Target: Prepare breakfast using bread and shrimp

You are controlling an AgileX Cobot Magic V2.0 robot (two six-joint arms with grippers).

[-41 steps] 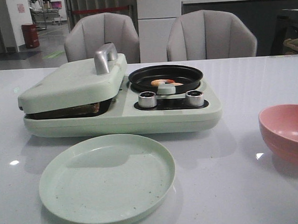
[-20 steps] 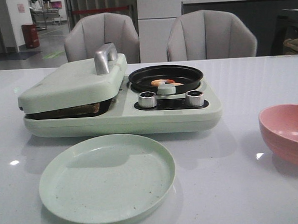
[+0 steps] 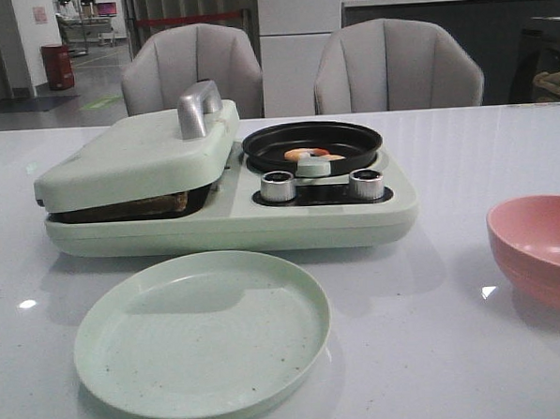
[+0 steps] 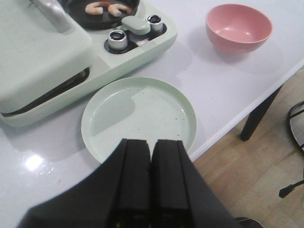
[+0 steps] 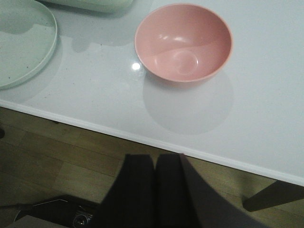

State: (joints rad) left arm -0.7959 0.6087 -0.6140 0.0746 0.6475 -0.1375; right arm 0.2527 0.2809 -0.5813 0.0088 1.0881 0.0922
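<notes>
On the table's far side you have the breakfast maker [image 3: 228, 207] with its lid [image 3: 137, 161] lowered over the bread [image 3: 158, 205], only a brown edge showing in the gap, presumably so the slices toast. Beside it, the shrimp [image 3: 311, 154] lie in the small black pan [image 3: 311, 144], likely there to cook. Nearer you sits the green plate [image 3: 201, 333], bare and probably waiting for the food; the pink bowl [image 3: 537, 248] stands well apart to the right. Your left gripper [image 4: 150, 178] and right gripper [image 5: 155, 187] both hang back off the table edge, fingers slightly apart, holding nothing.
</notes>
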